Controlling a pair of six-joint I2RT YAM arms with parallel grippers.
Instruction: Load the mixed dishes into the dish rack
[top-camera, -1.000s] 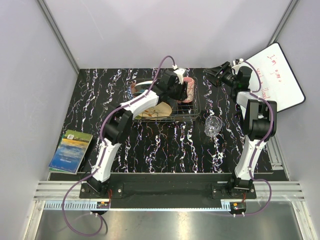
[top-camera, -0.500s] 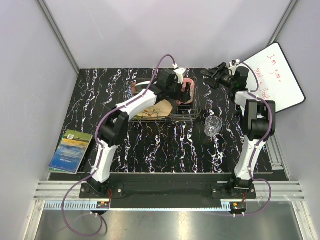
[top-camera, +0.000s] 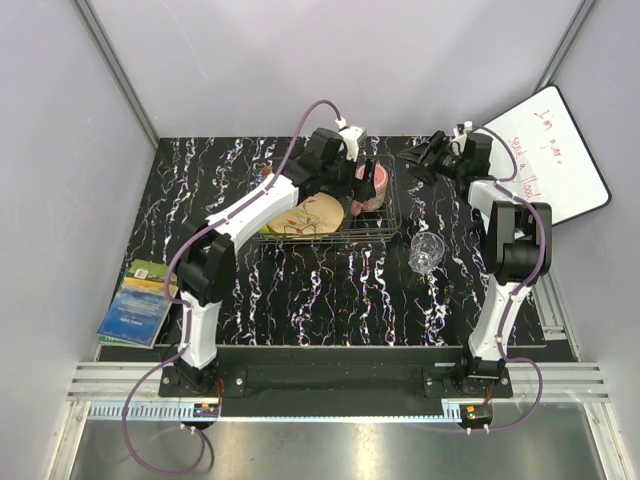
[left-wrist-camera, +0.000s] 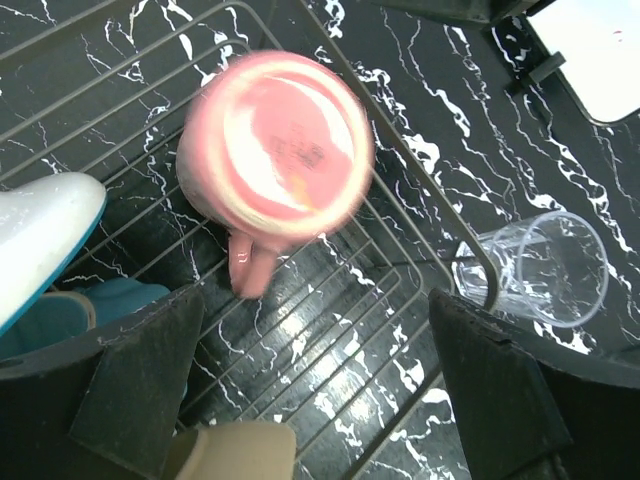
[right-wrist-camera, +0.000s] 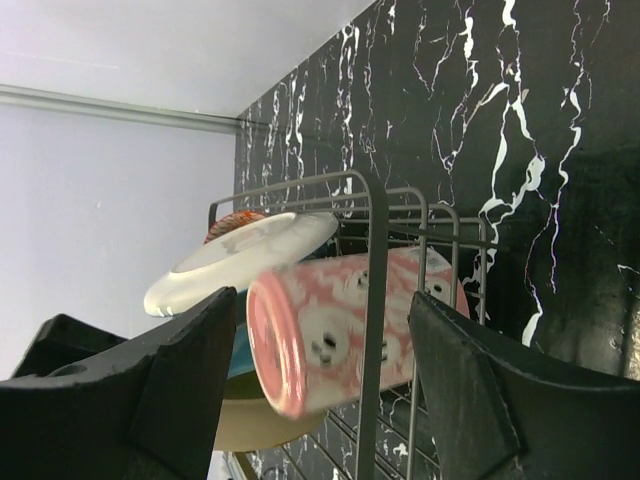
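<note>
The dish rack stands at the table's back middle. In it are the peach floral plate, a white plate, a teal plate and the red patterned bowl. The pink mug sits in the rack's right end, base up and blurred in the left wrist view. My left gripper hangs open and empty just above it. My right gripper is open and empty, right of the rack, facing the mug. The clear glass lies on the table.
A white board with red writing leans at the back right. A blue-green book lies on the table's front left corner. The glass also shows just outside the rack's corner in the left wrist view.
My left gripper has let go of the pink mug and drawn back up and left, leaving it in the rack. My right gripper has shifted slightly left.
</note>
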